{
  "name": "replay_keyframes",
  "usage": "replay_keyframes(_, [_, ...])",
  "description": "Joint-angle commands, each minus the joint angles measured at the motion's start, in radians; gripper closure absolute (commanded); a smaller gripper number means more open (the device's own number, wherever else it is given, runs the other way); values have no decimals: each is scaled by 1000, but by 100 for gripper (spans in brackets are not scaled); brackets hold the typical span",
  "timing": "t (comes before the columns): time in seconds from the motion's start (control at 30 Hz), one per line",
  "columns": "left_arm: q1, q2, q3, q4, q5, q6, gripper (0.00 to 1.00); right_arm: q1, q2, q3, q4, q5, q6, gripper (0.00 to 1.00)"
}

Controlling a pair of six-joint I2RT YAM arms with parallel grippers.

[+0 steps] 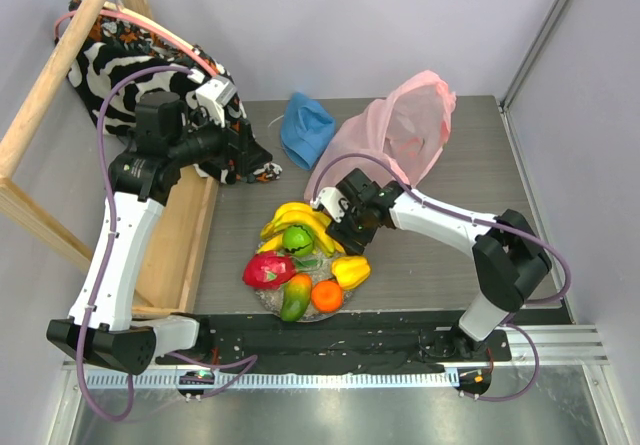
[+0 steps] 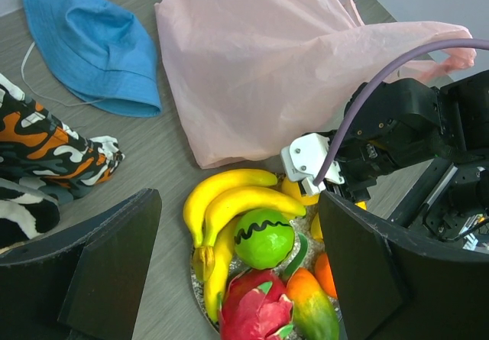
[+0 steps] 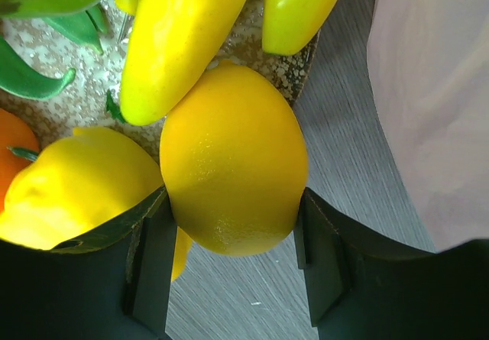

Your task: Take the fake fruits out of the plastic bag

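On my right wrist feed the right gripper (image 3: 229,212) is closed about halfway onto the lemon (image 3: 229,164), one dark finger pressed to each side of it. The lemon sits over the rim of the speckled plate (image 3: 302,69); I cannot tell whether it rests there or hangs just above. Directly ahead of these fingers lies the banana bunch (image 3: 179,42), touching the lemon's far end. The yellow pepper (image 3: 76,179) is pressed against the lemon on the left-finger side. Off to the right of this gripper, just beside it on the table, is the pink plastic bag (image 3: 435,111); from overhead it stands puffed up beyond the gripper, and I cannot see what it contains. My left gripper (image 2: 238,199) hovers high with its jaws spread wide and nothing between them. Below it and between its fingers I see the bananas, the green watermelon (image 2: 263,237), the red dragon fruit (image 2: 256,309) and the mango (image 2: 309,309), heaped on the plate. The orange (image 1: 327,295) lies at the plate's near edge. Ahead and left of the left gripper lie a blue hat (image 2: 92,46) and patterned fabric (image 2: 46,153).
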Motion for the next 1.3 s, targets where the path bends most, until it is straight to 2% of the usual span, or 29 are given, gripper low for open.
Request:
replay_keyframes(0.0, [8, -18, -9, 49, 22, -11, 11, 6, 31, 41, 28, -40, 54, 72])
replay_keyframes(0.13, [11, -18, -9, 49, 24, -9, 11, 5, 37, 44, 25, -36, 52, 75])
replay_keyframes(0.23, [11, -13, -9, 51, 25, -9, 11, 5, 36, 44, 25, -27, 52, 73])
replay_keyframes(0.27, [11, -10, -7, 52, 25, -9, 11, 5, 34, 38, 25, -25, 54, 66])
replay_keyframes(0.47, [11, 10, 6, 60, 39, -18, 11, 6, 19, 27, 31, -16, 51, 50])
replay_keyframes(0.5, [11, 11, 8, 63, 41, -20, 12, 5, 17, 28, 25, -16, 49, 42])
replay_keyframes(0.57, [11, 17, 12, 65, 42, -23, 12, 6, 13, 39, 14, -37, 42, 33])
replay_keyframes(0.6, [11, 19, 14, 66, 44, -23, 11, 3, 2, 45, -7, -59, 17, 26])
replay_keyframes(0.63, [11, 22, 14, 66, 47, -25, 11, 3, -4, 54, -19, -75, 3, 24])
replay_keyframes(1.1, [8, 79, 54, 89, 71, -55, 12, -21, -85, 139, -61, 1, -43, 23])
replay_keyframes(1.2, [2, 83, 57, 91, 76, -55, 12, -65, -148, 179, -61, 1, -35, 30])
replay_keyframes(1.27, [-13, 93, 65, 91, 77, -55, 12, -157, -191, 248, -55, -92, 44, 35])
